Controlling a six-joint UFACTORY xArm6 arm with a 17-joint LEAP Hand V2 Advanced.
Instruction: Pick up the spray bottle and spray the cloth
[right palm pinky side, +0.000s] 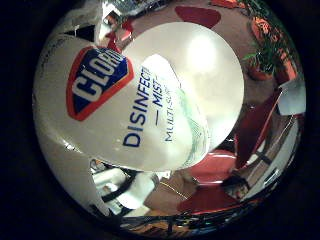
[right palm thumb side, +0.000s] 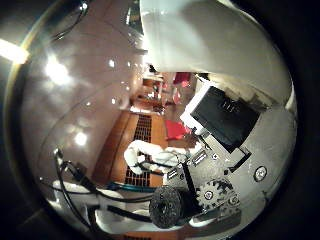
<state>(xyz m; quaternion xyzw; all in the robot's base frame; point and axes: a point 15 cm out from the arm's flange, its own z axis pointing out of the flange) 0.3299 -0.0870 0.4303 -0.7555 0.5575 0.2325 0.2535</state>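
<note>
The white spray bottle (right palm pinky side: 125, 115), with a blue and red label, fills much of the little finger side view and lies close against my palm. Its white body (right palm thumb side: 210, 45) also shows in the thumb side view. My right hand (right palm thumb side: 210, 165) is shut on it: a white and black finger with a black pad (right palm thumb side: 167, 206) curls in beside the bottle, and more white fingers (right palm pinky side: 127, 187) wrap under its body. No cloth shows in either view.
Behind the bottle is a round white table top (right palm pinky side: 210, 65). Red chairs (right palm pinky side: 255, 127) stand around it, and a potted plant (right palm pinky side: 262, 60) stands on the reddish floor. The white arm (right palm thumb side: 145, 155) shows against a wooden floor.
</note>
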